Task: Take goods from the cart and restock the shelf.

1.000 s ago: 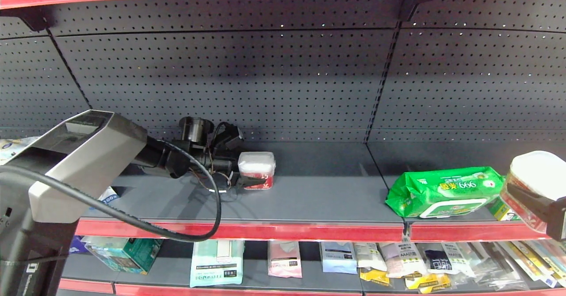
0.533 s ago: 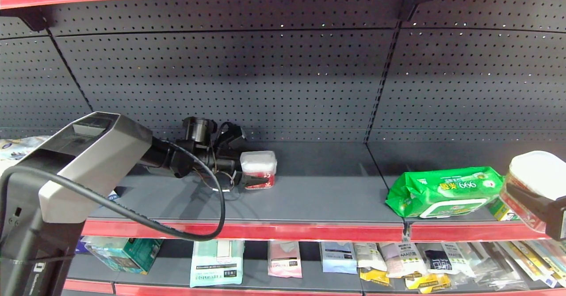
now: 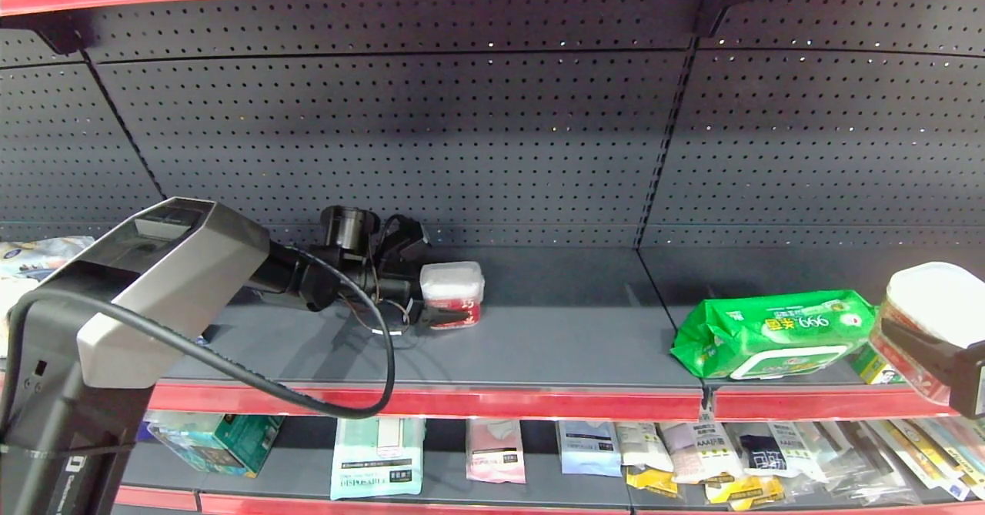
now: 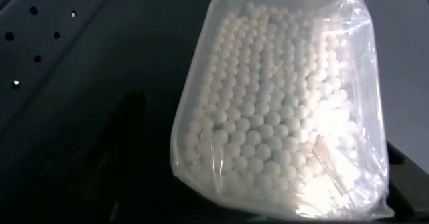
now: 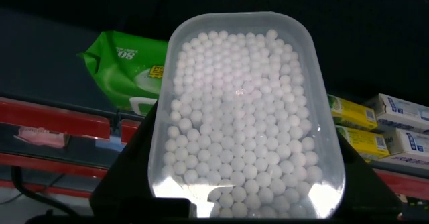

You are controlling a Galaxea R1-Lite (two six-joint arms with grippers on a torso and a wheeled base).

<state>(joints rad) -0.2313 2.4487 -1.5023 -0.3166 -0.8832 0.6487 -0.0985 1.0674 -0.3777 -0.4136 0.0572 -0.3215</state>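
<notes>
A clear plastic box of white cotton swabs [image 3: 452,290] with a red label is in the middle of the grey shelf [image 3: 554,349], standing on its surface. My left gripper [image 3: 449,312] is open at its left side; the left wrist view shows the same box [image 4: 281,117] close up. At the right edge my right gripper [image 3: 933,352] is shut on a second box of cotton swabs [image 3: 927,303], held in front of the shelf. In the right wrist view this second box [image 5: 244,117] sits between the dark fingers [image 5: 134,170].
A green wet-wipes pack [image 3: 773,332] lies on the shelf's right section, with small boxes [image 3: 873,365] beside it. A perforated back panel [image 3: 462,130] closes the shelf. The lower shelf [image 3: 539,492] holds several flat packets. A pale pack [image 3: 38,257] lies far left.
My left arm has pushed a little to the right and deeper into the shelf with the box. The right arm and its box have stayed still.
</notes>
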